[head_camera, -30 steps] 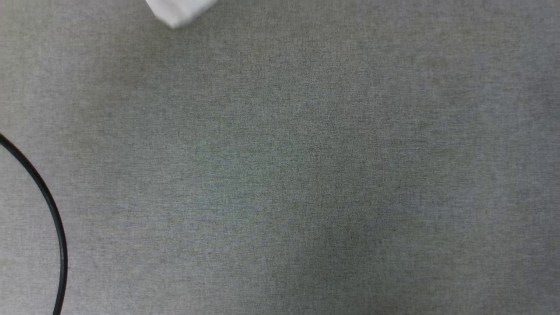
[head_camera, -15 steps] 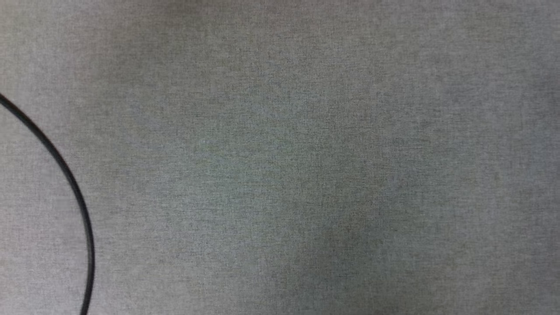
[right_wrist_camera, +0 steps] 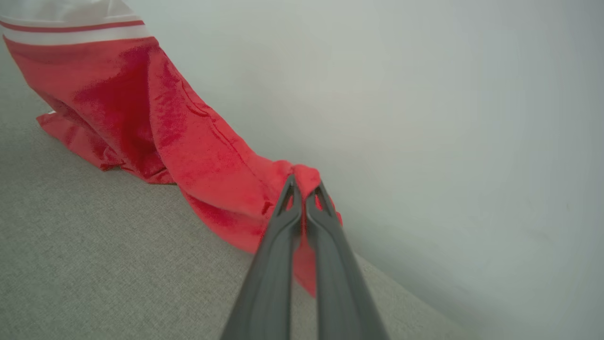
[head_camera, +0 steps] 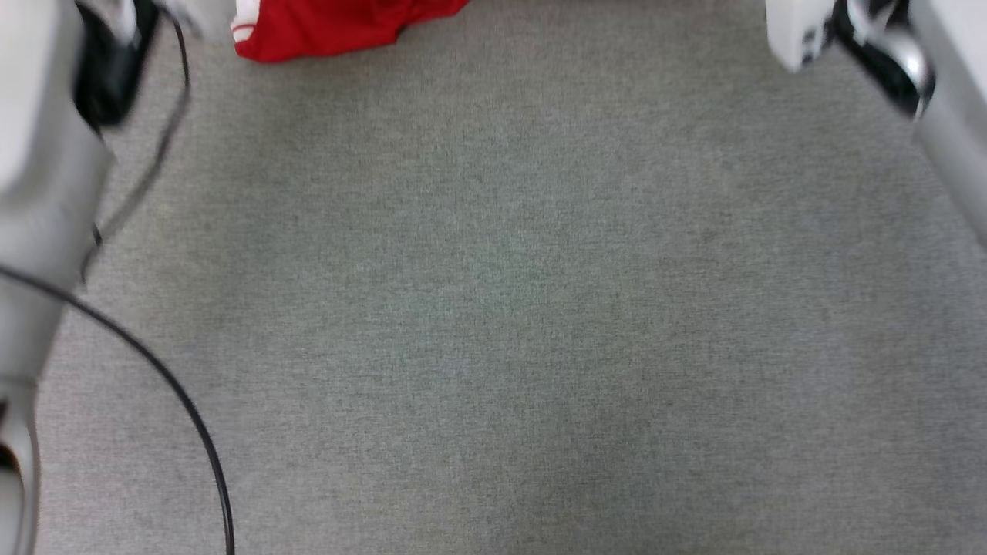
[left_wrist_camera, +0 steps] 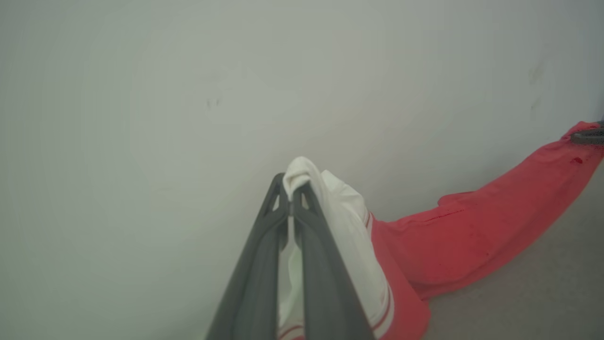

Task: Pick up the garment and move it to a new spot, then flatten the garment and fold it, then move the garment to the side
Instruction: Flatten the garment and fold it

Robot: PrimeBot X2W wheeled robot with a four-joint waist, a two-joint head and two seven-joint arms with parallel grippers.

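Observation:
The garment (head_camera: pixel 331 27), red with a white striped sleeve trim, hangs at the top edge of the head view between my two arms, its lower part resting on the grey surface. In the left wrist view my left gripper (left_wrist_camera: pixel 291 183) is shut on the garment's white sleeve (left_wrist_camera: pixel 349 222), and the red body (left_wrist_camera: pixel 472 226) stretches away to the right. In the right wrist view my right gripper (right_wrist_camera: pixel 304 185) is shut on a bunched red edge of the garment (right_wrist_camera: pixel 141 108), with the white sleeve at the far end.
A grey fabric surface (head_camera: pixel 509 308) spreads across the head view. A black cable (head_camera: pixel 193 416) curves over its left side beside my pale left forearm (head_camera: pixel 38 154). My right forearm (head_camera: pixel 941 116) is at the top right. A pale wall (left_wrist_camera: pixel 188 94) stands behind the garment.
The head view has shifted. The red garment's lower edge and both forearms have come into it at the top, and the cable sits elsewhere in the picture.

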